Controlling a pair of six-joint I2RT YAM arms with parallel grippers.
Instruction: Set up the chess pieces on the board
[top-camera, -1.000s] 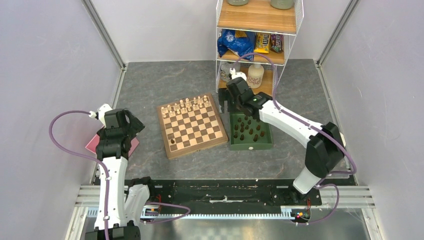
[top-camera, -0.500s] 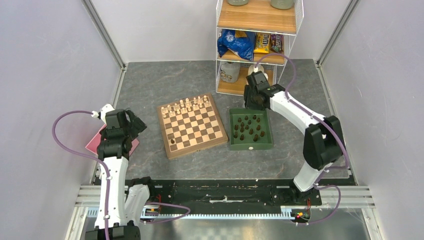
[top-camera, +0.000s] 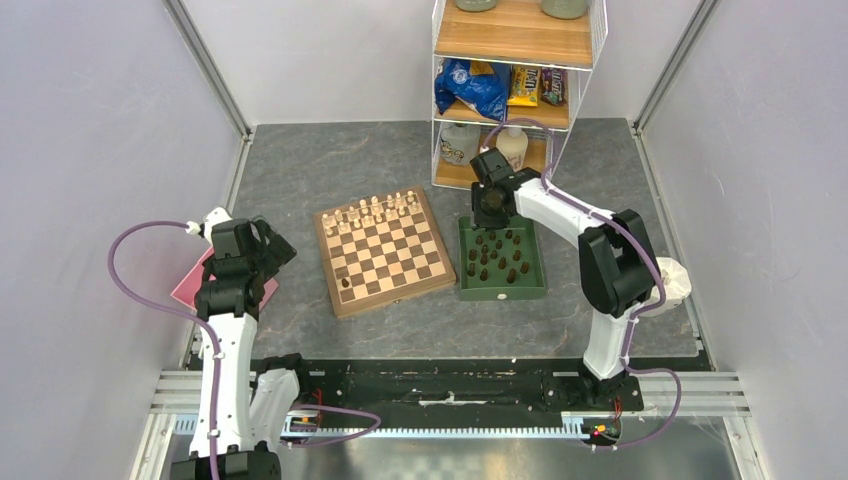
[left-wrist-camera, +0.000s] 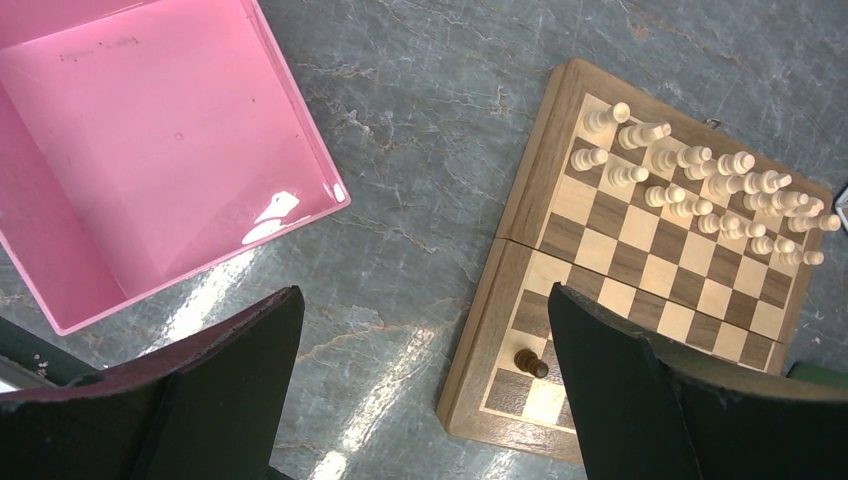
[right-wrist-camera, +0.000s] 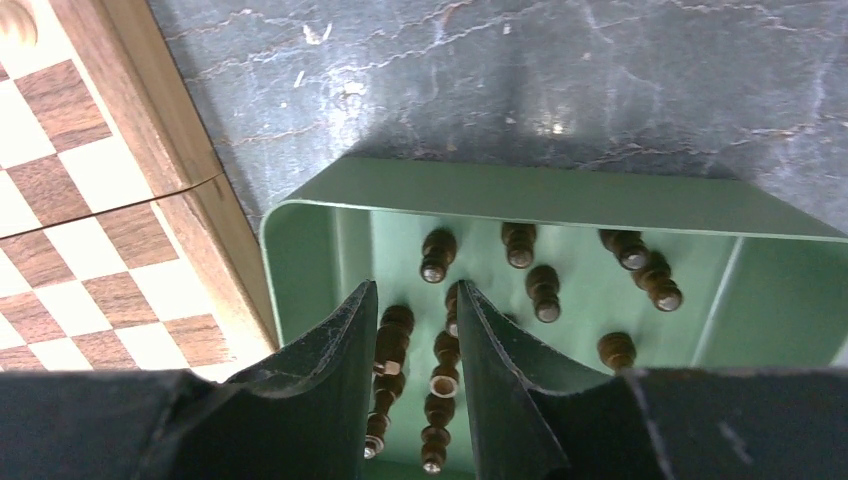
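The board (top-camera: 390, 297) lies mid-table, and its edge also shows in the wrist views (left-wrist-camera: 520, 200) (right-wrist-camera: 190, 200). One dark-brown chess piece (top-camera: 345, 283) (left-wrist-camera: 531, 363) stands near its front left corner. Several more dark chess pieces (top-camera: 497, 255) (right-wrist-camera: 543, 292) lie in a green tray (top-camera: 500, 293) (right-wrist-camera: 560, 195) to the right of the board. My right gripper (top-camera: 487, 212) (right-wrist-camera: 415, 290) hovers over the tray's far end, its jaws a narrow gap apart with nothing clamped; pieces show through the gap. My left gripper (top-camera: 268, 248) (left-wrist-camera: 422, 300) hangs wide open left of the board, empty.
Pale cream chessmen (top-camera: 370, 210) (left-wrist-camera: 700, 185) fill the board's two far rows. A pink box (top-camera: 190, 285) (left-wrist-camera: 150, 150) sits under the left arm. A wire shelf (top-camera: 515, 90) with snacks and bottles stands just behind the tray.
My right arm swung from the tray's left side out toward the shelf, then back over the tray's far end, while its jaws narrowed. The left arm stayed put.
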